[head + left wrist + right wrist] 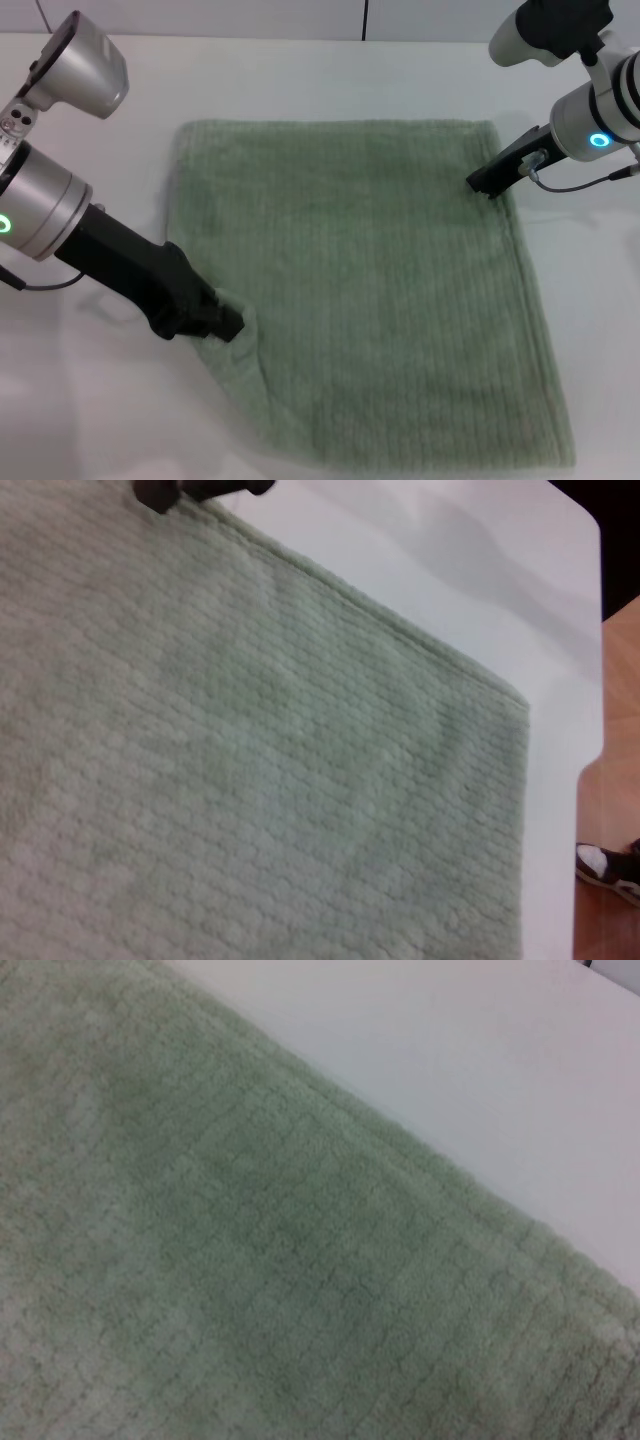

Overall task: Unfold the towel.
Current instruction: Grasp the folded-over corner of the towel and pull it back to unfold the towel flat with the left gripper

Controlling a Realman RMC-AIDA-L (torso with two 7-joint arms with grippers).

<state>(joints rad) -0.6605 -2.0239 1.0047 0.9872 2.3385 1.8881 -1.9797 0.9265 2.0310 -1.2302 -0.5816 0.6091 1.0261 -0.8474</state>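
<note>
**Towel spread flat, both grippers at its edges**

The left gripper [228, 322], lower left of the head view, contacts the towel [370, 290] at a bunched left edge; its fingers are shut. The right gripper [487, 184], upper right, touches the right edge; its finger opening cannot be determined. The towel lies centred on the white table [90, 400]. The left wrist view shows wooden flooring [615, 730].

The towel [370, 290], a sage-green ribbed terry cloth, is spread open and nearly flat across the middle of the scene, its near-left corner bunched and slightly rumpled.
</note>
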